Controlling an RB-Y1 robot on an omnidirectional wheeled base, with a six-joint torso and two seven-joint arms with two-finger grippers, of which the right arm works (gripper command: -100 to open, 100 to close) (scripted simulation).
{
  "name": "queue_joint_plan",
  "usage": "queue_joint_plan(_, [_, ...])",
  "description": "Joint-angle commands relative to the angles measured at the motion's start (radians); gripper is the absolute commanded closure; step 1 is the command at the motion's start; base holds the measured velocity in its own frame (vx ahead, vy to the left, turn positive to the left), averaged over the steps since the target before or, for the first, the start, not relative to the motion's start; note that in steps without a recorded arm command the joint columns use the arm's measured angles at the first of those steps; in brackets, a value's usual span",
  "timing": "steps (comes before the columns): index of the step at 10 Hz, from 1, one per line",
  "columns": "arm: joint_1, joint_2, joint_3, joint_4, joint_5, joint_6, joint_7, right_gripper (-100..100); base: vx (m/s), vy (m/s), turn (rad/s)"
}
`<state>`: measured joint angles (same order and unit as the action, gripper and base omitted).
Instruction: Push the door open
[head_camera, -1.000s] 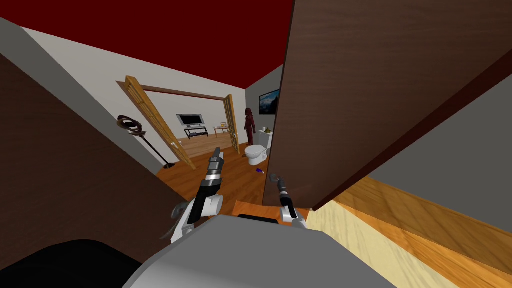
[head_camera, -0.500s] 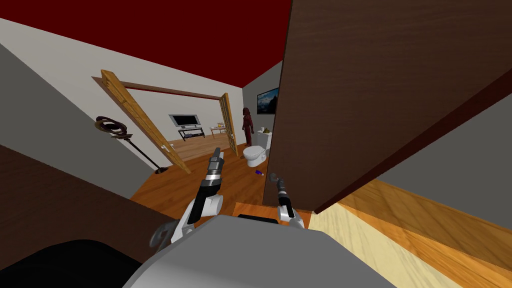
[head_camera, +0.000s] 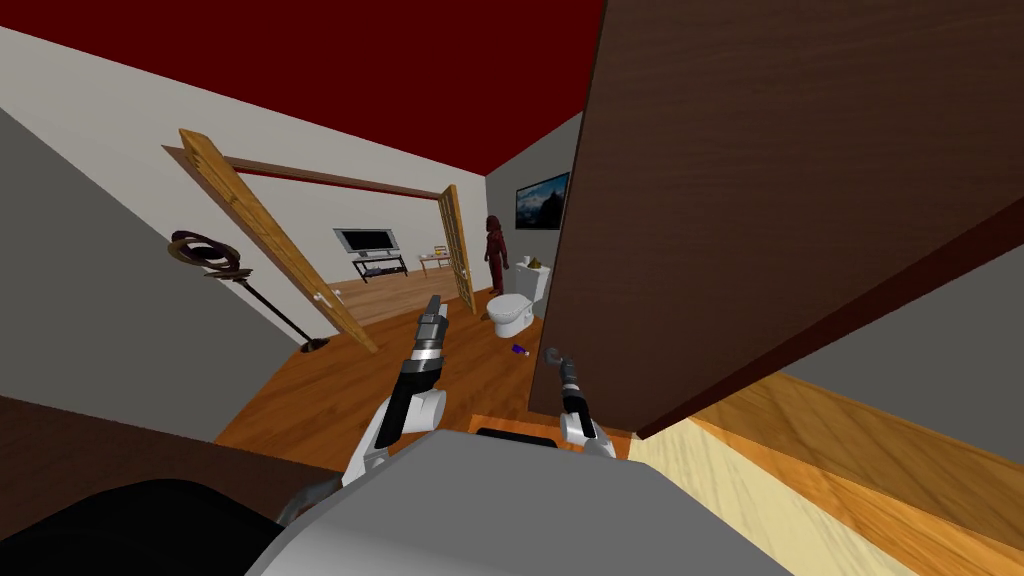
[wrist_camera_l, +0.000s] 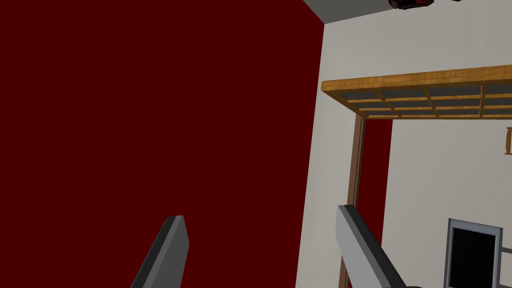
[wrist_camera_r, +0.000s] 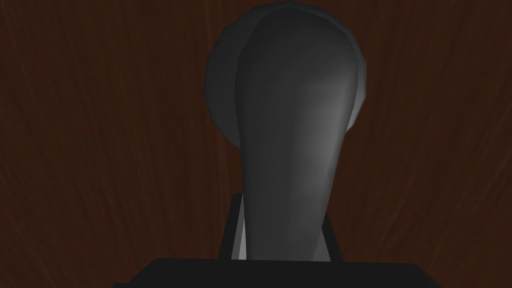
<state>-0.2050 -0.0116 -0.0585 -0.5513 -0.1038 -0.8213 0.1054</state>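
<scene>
The dark brown door (head_camera: 760, 200) stands swung open on my right, its edge close to my right arm. My right gripper (head_camera: 560, 368) is at the door's grey lever handle (head_camera: 553, 355). In the right wrist view the handle (wrist_camera_r: 290, 125) rises against the brown door face, and the right gripper (wrist_camera_r: 280, 220) is shut on its lower part, a finger on each side. My left gripper (head_camera: 433, 303) is raised and points into the room beyond. In the left wrist view that gripper (wrist_camera_l: 260, 215) is open with nothing between its fingers.
Ahead is a wooden floor (head_camera: 400, 350) with a white toilet (head_camera: 512, 310), a small purple thing (head_camera: 519, 349) and a dark red figure (head_camera: 496, 250). A dark floor stand (head_camera: 215, 260) leans at the left. Light wooden double doors (head_camera: 270, 250) stand open beyond. A grey wall (head_camera: 80, 280) is close on my left.
I have moved forward into the doorway: the brown frame on my left has slid down to the bottom left of the view. The door's edge has shifted a little to the right. Both grippers keep their pose.
</scene>
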Motion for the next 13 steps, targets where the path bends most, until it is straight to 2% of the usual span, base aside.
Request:
queue_joint_plan(1, [-0.002,-0.018,-0.017,-0.014,-0.01,0.003,0.004,100,0.178,0.086,-0.051])
queue_joint_plan(4, [-0.002,-0.017,-0.036,-0.015,-0.022,0.003,0.011,100,0.172,0.073,-0.038])
queue_joint_plan(6, [-0.002,-0.003,-0.056,-0.016,-0.034,0.002,0.018,100,0.158,0.087,-0.062])
queue_joint_plan(8, [-0.002,0.021,-0.072,-0.016,-0.044,0.002,0.024,100,0.155,0.089,-0.075])
queue_joint_plan(9, [0.007,0.005,-0.072,-0.022,-0.043,0.005,0.021,100,0.059,0.026,-0.045])
queue_joint_plan(10, [0.007,-0.015,-0.091,-0.023,-0.055,0.003,0.027,100,0.099,0.027,-0.032])
queue_joint_plan(13, [0.007,-0.026,-0.107,-0.024,-0.066,0.003,0.034,100,0.177,0.075,-0.045])
